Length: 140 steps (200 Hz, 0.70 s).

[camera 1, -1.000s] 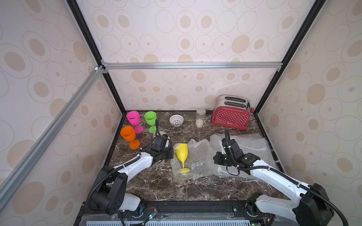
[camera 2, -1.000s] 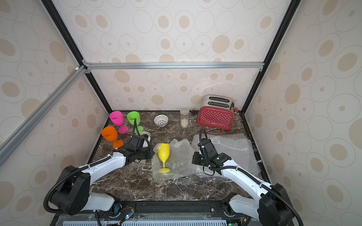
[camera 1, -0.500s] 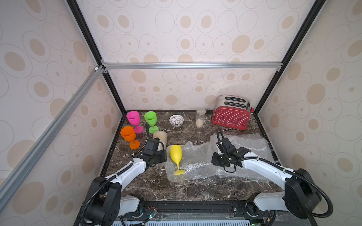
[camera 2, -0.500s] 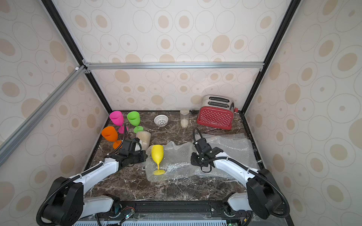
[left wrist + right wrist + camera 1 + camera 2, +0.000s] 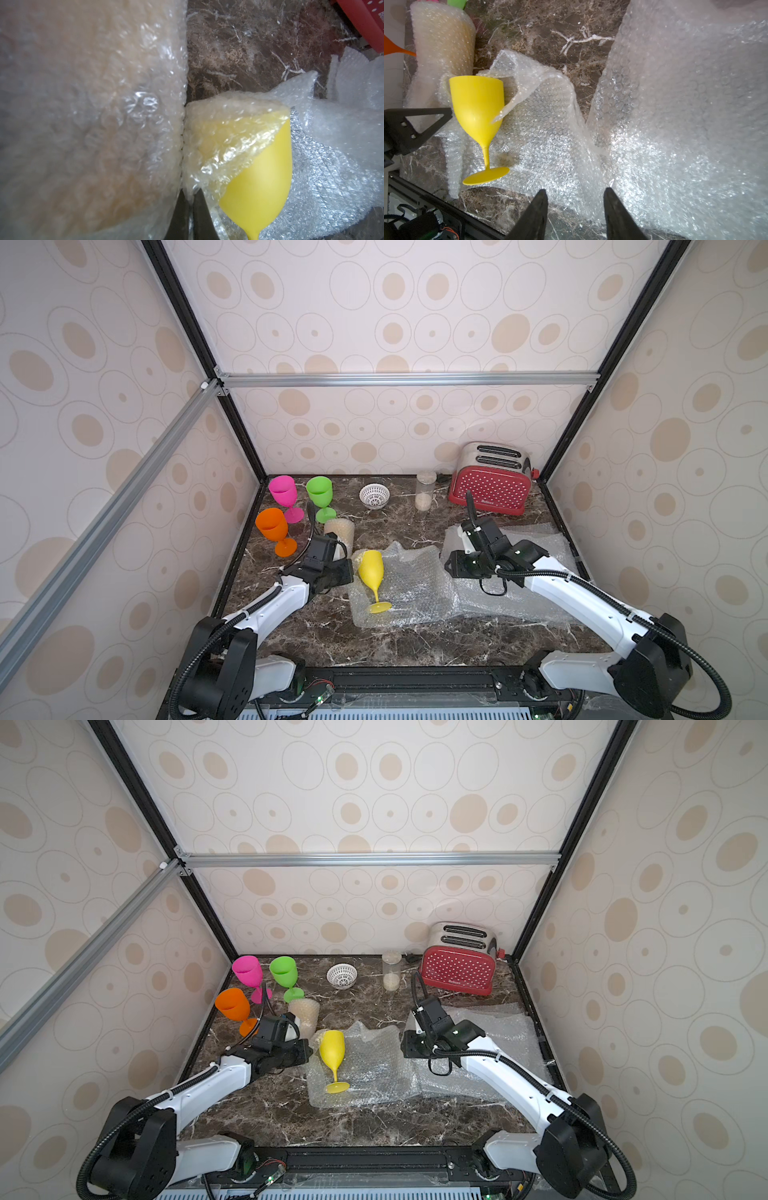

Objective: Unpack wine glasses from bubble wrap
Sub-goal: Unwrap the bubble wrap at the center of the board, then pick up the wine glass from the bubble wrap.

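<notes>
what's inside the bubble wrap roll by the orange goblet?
Only an amber-tan tint shows through the bubble wrap roll. The layers hide whatever it holds: no bowl, stem or foot outline is visible in any view.

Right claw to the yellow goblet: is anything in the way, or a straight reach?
Yes. A raised fold of bubble wrap stands between the right claw and the yellow goblet, its edge lying against the bowl. The left claw, shut on that wrap, sits at the bowl's far side.
</notes>
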### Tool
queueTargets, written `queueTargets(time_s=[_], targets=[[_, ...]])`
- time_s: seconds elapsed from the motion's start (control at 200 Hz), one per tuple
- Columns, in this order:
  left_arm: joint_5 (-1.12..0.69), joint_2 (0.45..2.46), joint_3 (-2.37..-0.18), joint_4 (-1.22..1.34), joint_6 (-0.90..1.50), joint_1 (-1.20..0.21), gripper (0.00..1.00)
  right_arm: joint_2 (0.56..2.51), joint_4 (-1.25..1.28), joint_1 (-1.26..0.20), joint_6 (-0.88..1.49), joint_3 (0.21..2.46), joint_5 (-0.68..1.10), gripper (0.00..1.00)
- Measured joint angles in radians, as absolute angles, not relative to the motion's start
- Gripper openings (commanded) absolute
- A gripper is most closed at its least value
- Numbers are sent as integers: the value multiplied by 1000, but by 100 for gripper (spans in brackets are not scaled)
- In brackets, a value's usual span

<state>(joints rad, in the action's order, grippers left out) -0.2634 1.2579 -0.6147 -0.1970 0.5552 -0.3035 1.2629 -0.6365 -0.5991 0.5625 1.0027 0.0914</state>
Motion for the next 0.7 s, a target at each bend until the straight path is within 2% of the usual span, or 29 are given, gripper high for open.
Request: queueTargets(time_s=[0.175,0.425,0.7], targets=[[-280,1243,-611,-193,561,-303,8,1319,-604,-690,564,1042,139,48],[-299,1221,-587,-174,571,-303,9,1598,-442,-838,612,1116,241,47],[-330,1217,-580,-146,589,-303,8,1821,-309,-905,672,1164,339,46]])
